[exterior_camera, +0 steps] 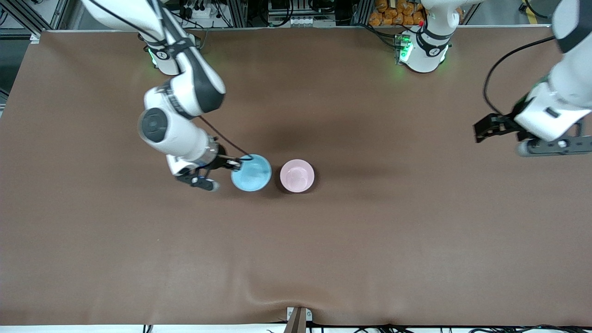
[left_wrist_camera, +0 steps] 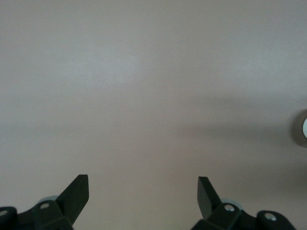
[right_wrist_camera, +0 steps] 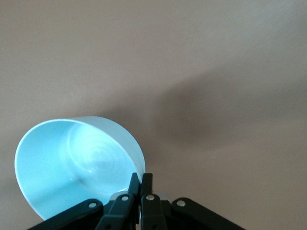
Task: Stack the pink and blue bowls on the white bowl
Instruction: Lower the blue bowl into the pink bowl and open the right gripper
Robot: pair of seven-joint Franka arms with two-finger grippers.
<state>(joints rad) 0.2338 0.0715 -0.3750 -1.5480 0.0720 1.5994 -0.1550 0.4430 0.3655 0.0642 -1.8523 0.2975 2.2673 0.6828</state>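
With its fingers (right_wrist_camera: 140, 184) pinching only the blue bowl's (exterior_camera: 251, 173) rim at centre frame, the right gripper (exterior_camera: 230, 163) could let it tilt or slip onto the pink bowl (exterior_camera: 297, 175), while the left gripper (left_wrist_camera: 143, 191) moves, fingers spread, at the frame's right edge.

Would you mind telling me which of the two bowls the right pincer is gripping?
The blue bowl: the right pincer is shut on its rim. The pink bowl sits beside it, toward the left arm's end, untouched.

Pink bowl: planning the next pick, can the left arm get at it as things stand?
Probably yes: the pink bowl sits uncovered, bare table toward the open left pincer; the right pincer grips the blue bowl beside it.
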